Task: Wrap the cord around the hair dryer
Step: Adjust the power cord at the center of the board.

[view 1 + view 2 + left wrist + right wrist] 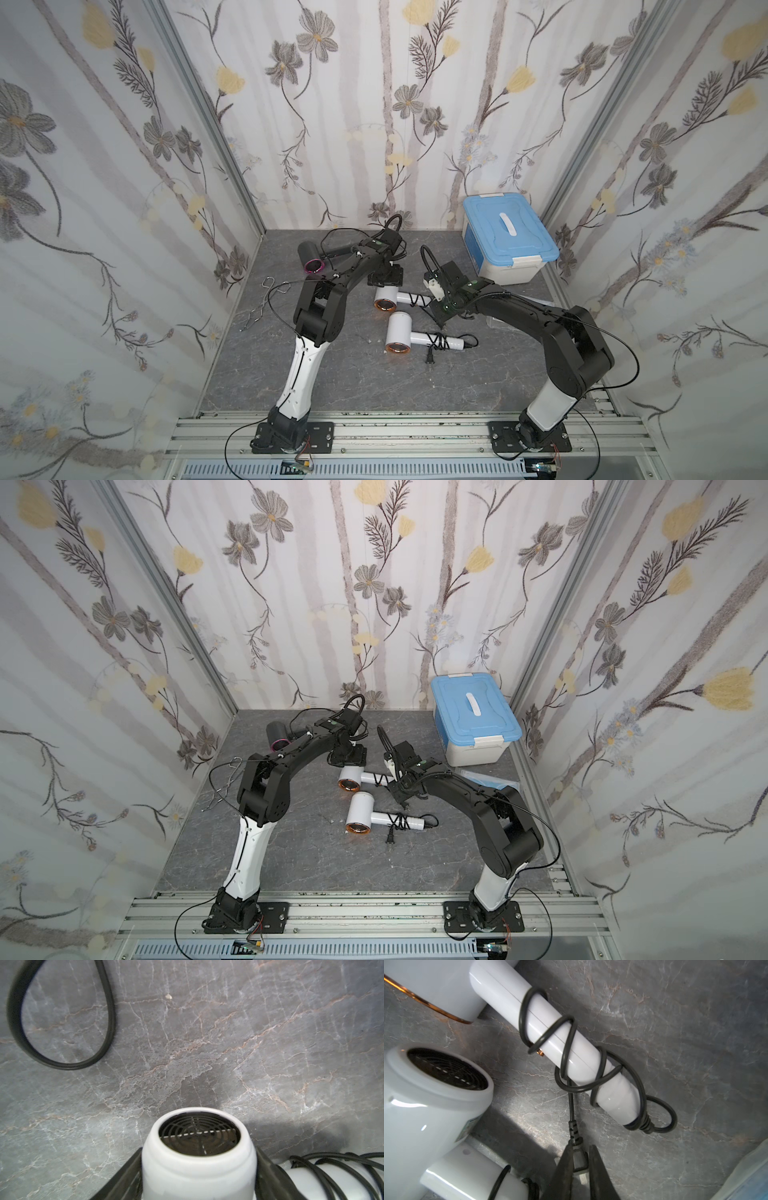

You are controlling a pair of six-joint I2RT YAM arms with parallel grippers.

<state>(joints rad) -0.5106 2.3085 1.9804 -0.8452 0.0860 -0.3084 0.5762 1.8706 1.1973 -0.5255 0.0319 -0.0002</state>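
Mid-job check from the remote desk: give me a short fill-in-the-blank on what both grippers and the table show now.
The right gripper is near the ___ ending the wrapped cord.
The left gripper holds a ___ hair dryer.
The storage box has a ___ lid.
The pink-ringed dryer is ___.
Missing: plug, white, blue, black.
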